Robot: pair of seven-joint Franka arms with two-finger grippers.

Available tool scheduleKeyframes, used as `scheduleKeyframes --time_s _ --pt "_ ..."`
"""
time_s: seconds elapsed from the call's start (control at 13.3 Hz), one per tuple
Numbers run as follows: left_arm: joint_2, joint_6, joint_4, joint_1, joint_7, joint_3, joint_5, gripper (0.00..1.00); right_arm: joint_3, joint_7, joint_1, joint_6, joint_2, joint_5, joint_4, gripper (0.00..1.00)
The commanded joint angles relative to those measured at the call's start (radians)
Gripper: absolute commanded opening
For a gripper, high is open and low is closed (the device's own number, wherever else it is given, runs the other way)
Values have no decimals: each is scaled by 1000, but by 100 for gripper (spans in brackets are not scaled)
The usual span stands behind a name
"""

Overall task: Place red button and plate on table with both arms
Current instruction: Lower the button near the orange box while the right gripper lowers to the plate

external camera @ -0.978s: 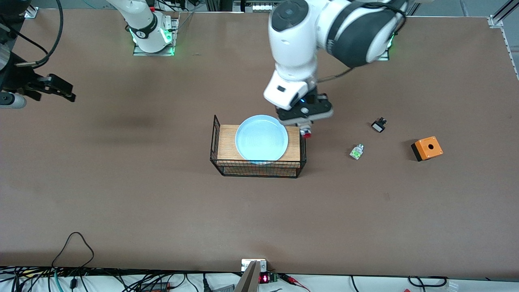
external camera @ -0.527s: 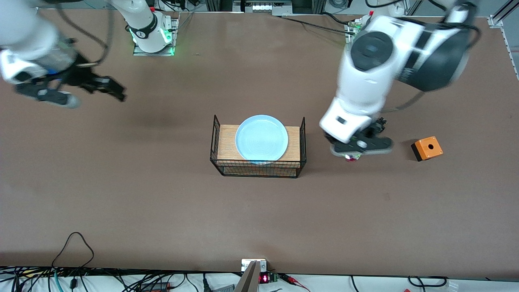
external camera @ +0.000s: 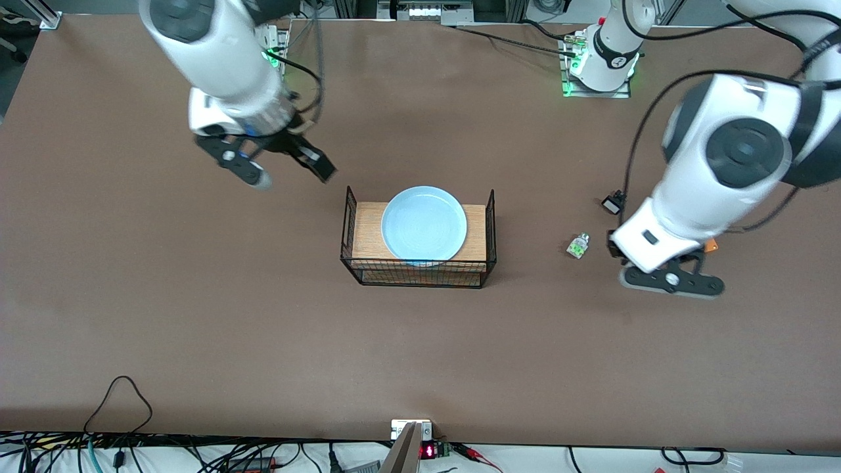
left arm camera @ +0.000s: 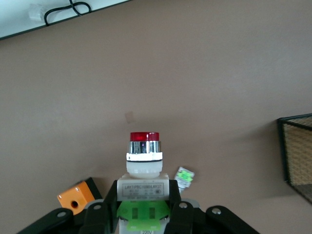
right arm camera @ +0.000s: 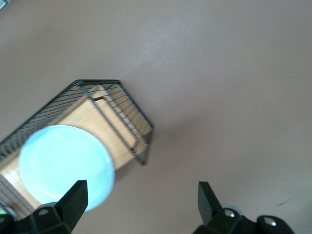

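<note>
The red button (left arm camera: 144, 161), a whitish block with green tabs and a red cap, is held between the fingers of my left gripper (left arm camera: 144, 204). In the front view the left gripper (external camera: 671, 282) hangs over the table (external camera: 197, 315) toward the left arm's end, and its hand hides the button. The pale-blue plate (external camera: 424, 223) lies on the wooden top of the black wire rack (external camera: 368, 230); it also shows in the right wrist view (right arm camera: 66, 165). My right gripper (external camera: 279, 167) is open and empty, over the table beside the rack's end toward the right arm (right arm camera: 140, 195).
A small green-and-clear piece (external camera: 578, 246) and a small black part (external camera: 613, 202) lie on the table between the rack and the left gripper. The orange box (left arm camera: 75, 197) is mostly hidden by the left arm in the front view. Cables run along the table's near edge.
The left arm has carried the button away from the rack's end, past the green-and-clear piece, toward the orange box. The right arm has swung in from the table's end toward the rack.
</note>
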Motion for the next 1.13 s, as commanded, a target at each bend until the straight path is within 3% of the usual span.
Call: scheduleKeyframes --time_s 0.0,0.15,0.53,0.6,0.75,1.05 --pt "39 47 -7 35 83 -7 -23 21 -14 164 66 70 79 8 49 100" --pt "88 86 -12 47 118 -7 -23 21 -12 262 87 81 124 9 51 100" --pt "142 251 -149 102 204 -9 -23 21 -14 499 128 175 265 8 91 100" --pt "145 288 -188 122 209 -10 -23 21 -14 506 131 181 284 9 91 100" --pt "126 479 -374 167 206 -10 -23 20 -14 503 143 181 305 9 89 100" --pt "116 563 -510 234 221 -9 -21 21 -14 503 151 184 327 14 80 100"
